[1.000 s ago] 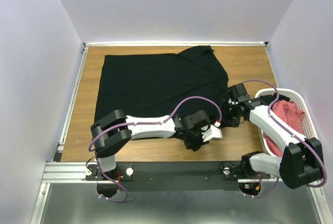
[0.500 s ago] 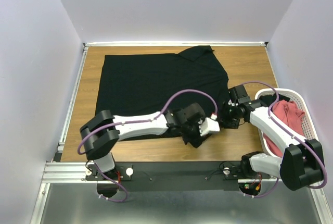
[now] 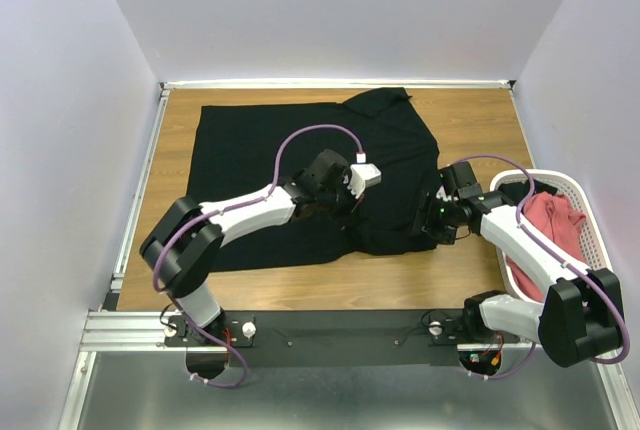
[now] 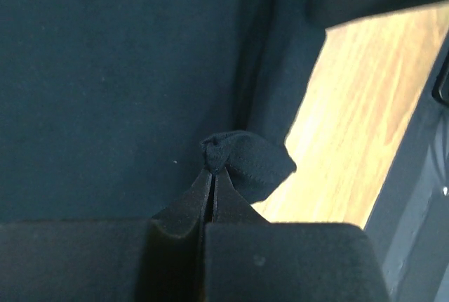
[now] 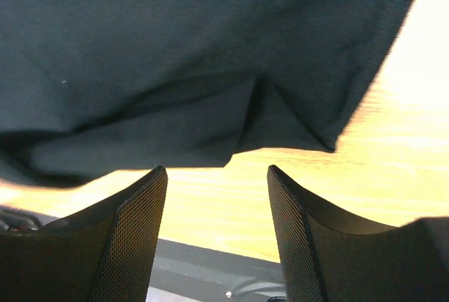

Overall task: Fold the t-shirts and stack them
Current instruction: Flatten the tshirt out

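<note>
Left gripper (image 4: 212,170): jaws pressed together, pinching a small bunched fold of the black t-shirt (image 3: 260,150). The wrist view shows the nub of cloth poking out just past the fingertips. From above, this gripper (image 3: 342,200) sits over the middle of the shirt, with the cloth drawn up towards it from the near right part.

Right gripper (image 5: 217,225): jaws spread wide, nothing between them. Both mesh-patterned fingers (image 5: 133,239) frame bare table (image 5: 393,175). The shirt's loose hem hangs just ahead of the tips, and I cannot tell if it touches them. From above, this gripper (image 3: 437,220) is at the shirt's near right edge.

Black t-shirt: lies over most of the wooden table (image 3: 480,130), a sleeve at the far right. The left side is flat and the right near part is rumpled and gathered.

Salmon-red t-shirts (image 3: 550,218): heaped in the white mesh basket (image 3: 540,174) at the table's right edge, beside the right arm and apart from the black one
</note>
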Available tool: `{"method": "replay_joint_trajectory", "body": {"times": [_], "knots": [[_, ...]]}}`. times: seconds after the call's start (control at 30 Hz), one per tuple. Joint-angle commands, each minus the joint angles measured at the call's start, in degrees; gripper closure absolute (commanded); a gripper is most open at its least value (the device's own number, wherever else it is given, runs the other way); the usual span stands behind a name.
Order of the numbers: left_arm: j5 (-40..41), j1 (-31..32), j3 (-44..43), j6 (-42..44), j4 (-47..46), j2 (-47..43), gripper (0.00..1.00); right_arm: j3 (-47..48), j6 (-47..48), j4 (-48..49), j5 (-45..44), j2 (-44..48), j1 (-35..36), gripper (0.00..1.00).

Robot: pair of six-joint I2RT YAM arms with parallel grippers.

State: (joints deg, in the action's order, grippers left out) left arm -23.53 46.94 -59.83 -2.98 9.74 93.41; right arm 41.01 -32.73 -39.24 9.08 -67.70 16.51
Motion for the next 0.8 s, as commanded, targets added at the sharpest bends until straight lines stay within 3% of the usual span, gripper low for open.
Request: {"method": "replay_joint_trajectory", "body": {"times": [0.0, 0.47, 0.77], "knots": [[-4.68, -2.28, -1.78, -5.27, -1.91, 5.11, 1.0, 0.47, 1.27, 2.15, 4.18, 0.47, 0.36, 0.34], [-6.53, -9.93, -6.17, -11.16, -2.0, 13.12, 1.0, -4.27, 0.39, 9.62, 11.39, -0.32, 0.36, 0.39], [-7.23, -10.64, -5.03, -12.4, -3.32, 13.38, 1.0, -6.91, -2.51, 17.96, 11.75, -2.43, 0.45, 0.39]]}}
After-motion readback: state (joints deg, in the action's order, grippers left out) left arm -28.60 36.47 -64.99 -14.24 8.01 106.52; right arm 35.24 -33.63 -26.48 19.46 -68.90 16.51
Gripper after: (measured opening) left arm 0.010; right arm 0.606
